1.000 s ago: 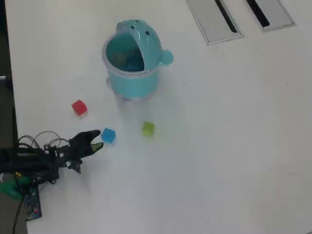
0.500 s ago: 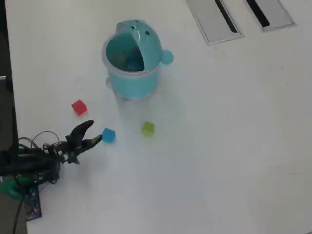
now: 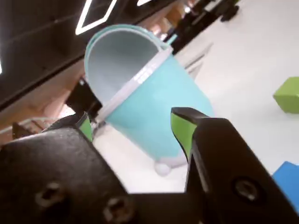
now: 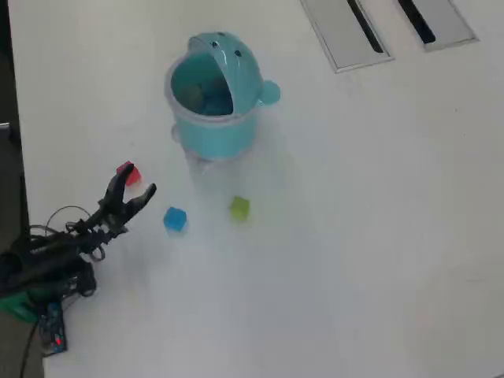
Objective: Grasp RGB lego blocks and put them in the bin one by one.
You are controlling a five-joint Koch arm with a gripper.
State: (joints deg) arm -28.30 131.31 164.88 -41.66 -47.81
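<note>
Approach step: my gripper (image 4: 132, 183), jaws spread wide and empty, hovers at the red block (image 4: 131, 173), at eight o'clock from the bin (image 4: 213, 130); next I judge descend, then close.

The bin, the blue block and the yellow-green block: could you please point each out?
bin (image 4: 214, 130), overhead view, front wall.
blue block (image 4: 175, 219), overhead view, top face.
yellow-green block (image 4: 239, 208), overhead view, top face.

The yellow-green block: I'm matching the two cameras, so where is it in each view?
Overhead view: the yellow-green block lies below the bin, right of the blue block.
Wrist view: at the right edge, right of the bin.
Shared landmark: the turquoise bin.
</note>
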